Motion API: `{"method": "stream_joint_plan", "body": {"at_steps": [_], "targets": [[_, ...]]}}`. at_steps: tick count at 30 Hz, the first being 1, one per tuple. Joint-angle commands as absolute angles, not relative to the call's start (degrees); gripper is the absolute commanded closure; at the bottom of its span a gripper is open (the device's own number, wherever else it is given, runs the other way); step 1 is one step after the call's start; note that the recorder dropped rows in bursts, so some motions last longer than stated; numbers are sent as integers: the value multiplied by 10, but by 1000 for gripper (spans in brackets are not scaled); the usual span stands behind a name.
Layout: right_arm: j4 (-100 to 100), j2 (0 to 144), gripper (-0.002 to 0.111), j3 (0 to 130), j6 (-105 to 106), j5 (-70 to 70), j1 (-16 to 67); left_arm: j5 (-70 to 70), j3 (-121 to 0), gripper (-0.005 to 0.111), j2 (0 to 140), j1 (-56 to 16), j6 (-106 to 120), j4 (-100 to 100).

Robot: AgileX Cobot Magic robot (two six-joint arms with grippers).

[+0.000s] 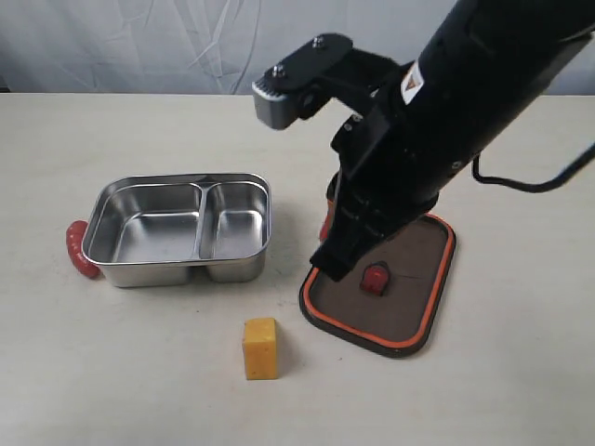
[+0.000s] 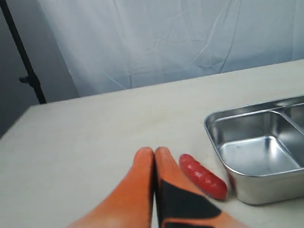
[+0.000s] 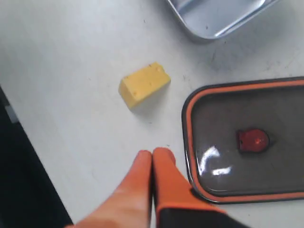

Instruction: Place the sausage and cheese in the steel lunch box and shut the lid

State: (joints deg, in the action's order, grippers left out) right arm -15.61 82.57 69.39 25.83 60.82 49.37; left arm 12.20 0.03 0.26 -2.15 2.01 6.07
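Sausage (image 1: pixel 78 251) partly behind the steel lunch box (image 1: pixel 172 272) — far corner of the lid (image 1: pixel 416 281) (exterior view) beneath the right arm (image 1: pixel 446 111).

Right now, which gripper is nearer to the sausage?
Left. The left gripper, fingers shut, is up in the air on the sausage's side; the right gripper is by the lid, with the steel lunch box between it and the sausage.

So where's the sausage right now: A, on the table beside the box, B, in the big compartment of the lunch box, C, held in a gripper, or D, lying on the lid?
A: the sausage lies on the table just outside one end of the steel lunch box, and both of the box's compartments are empty.
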Motion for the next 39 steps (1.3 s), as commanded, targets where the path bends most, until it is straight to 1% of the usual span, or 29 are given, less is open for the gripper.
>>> {"method": "stream_joint_plan", "body": {"at_steps": [1, 5, 8, 11, 14, 18, 24, 27, 29, 32, 36, 37, 39], "targets": [[-184, 778, 108, 693, 249, 607, 493, 25, 0, 107, 0, -25, -44, 0], [-188, 758, 108, 693, 249, 608, 493, -76, 0, 107, 0, -25, -67, -203], [-188, 758, 108, 693, 249, 607, 493, -99, 0, 107, 0, -25, -108, -346], [-187, 756, 108, 682, 249, 594, 493, -88, -12, 107, 0, -25, -105, -358], [-183, 756, 108, 660, 249, 580, 493, -21, -63, 107, 14, -25, -100, -335], [-183, 756, 108, 634, 239, 571, 493, 83, -178, 107, 141, -23, -100, -230], [-185, 756, 108, 616, 219, 569, 493, 278, -395, 107, 443, -23, -154, -17], [-187, 756, 108, 604, 219, 569, 493, 363, -490, 107, 578, -23, -198, 56], [-187, 756, 108, 597, 219, 570, 493, 400, -543, 107, 642, -23, -210, 71], [-186, 756, 108, 587, 219, 570, 493, 437, -591, 107, 719, -23, -210, 77], [-186, 756, 108, 572, 219, 566, 493, 463, -611, 105, 796, -6, -209, 61], [-186, 756, 108, 568, 219, 566, 493, 473, -611, 102, 815, 0, -204, 52], [-186, 756, 108, 557, 219, 566, 493, 503, -611, 92, 854, 21, -204, 45]]}}
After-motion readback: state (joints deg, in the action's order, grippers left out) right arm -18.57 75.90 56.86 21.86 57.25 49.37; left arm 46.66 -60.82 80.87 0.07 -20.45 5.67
